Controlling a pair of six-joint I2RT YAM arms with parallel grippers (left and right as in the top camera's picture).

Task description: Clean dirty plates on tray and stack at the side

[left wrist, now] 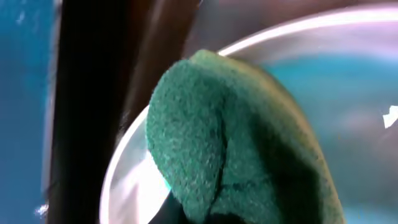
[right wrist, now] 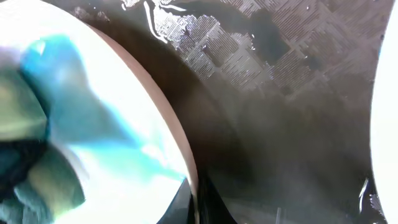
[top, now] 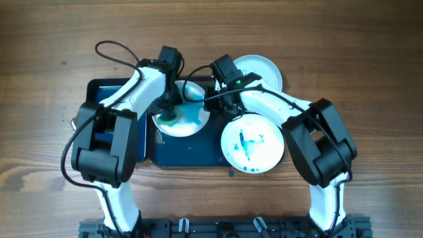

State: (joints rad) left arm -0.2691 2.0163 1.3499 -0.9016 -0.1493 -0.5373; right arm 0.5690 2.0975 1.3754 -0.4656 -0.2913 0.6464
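We see a desk (top: pixel 39 66) of warm brown wood with darker grain lines. The tray (top: pixel 188 153) is dark blue-black, and the right wrist view shows a fine ribbed checker pattern on its surface. The middle plate (top: pixel 192 120) is white, smeared with teal. The near plate (top: pixel 252 143) is white with bright blue-teal streaks and dabs. The far plate (top: pixel 263 70) looks plain white. The sponge (left wrist: pixel 230 143) is deep green and speckled. The arms (top: pixel 271 102) are white with black joints.
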